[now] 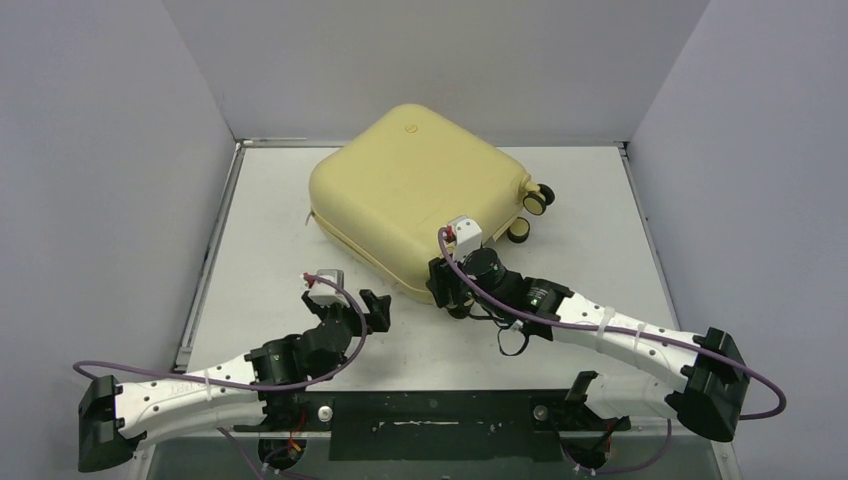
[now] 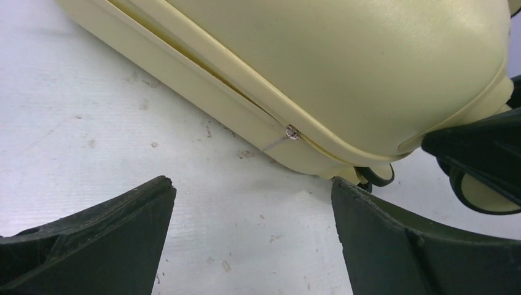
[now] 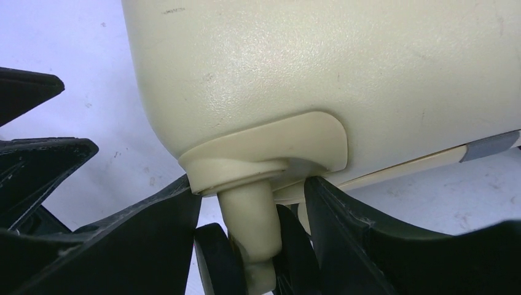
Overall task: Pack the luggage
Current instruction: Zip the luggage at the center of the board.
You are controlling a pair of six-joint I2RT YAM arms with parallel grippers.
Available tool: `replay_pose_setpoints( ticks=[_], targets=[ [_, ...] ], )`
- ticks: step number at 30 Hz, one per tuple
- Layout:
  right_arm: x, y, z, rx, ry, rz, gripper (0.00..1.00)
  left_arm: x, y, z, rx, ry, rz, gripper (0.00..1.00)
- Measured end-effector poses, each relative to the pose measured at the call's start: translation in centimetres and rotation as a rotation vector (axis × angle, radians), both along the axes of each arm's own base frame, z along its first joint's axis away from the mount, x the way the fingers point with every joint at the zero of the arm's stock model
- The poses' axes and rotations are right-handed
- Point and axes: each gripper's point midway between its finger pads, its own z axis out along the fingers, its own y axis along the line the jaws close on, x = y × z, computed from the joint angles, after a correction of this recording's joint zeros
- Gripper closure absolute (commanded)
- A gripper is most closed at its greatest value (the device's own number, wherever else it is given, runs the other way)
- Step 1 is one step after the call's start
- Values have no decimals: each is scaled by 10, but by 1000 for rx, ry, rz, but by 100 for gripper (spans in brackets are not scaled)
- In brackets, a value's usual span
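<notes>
At the near corner of the luggage, a wheel is straddled by the right gripper; whether it is clamped cannot be told. The left gripper is held wide open near the zipper. The closed luggage is laid flat on the table.

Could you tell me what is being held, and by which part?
Left gripper: nothing, open. Right gripper straddles a black-and-cream corner wheel of the pale yellow hard-shell suitcase; grip uncertain.
</notes>
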Motion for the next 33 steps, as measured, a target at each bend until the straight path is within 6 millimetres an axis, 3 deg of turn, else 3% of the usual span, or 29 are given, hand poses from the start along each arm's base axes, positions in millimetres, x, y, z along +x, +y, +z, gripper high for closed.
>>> replay_pose_setpoints(
  ticks=[6,14,18,20,22,25,33],
  targets=[
    [1,-10,10,-84,-78,59,100,2,-7,-16,-44,33,-61,4],
    [1,-12,17,-159,-141,119,100,5,-8,-6,-105,9,-78,4],
    [3,-14,18,-150,-125,112,47,5,-9,-4,-108,6,-87,3],
    [6,-22,18,-120,-80,106,26,4,-10,-5,-101,6,-95,3],
    [17,-40,19,-101,-31,46,12,4,-10,-5,-95,4,-99,3],
    [34,-77,23,-94,19,-85,1,5,-9,-5,-90,1,-98,3],
    [86,-141,80,237,-21,-449,0,11,-12,-4,-54,-4,-107,3]
  ],
)
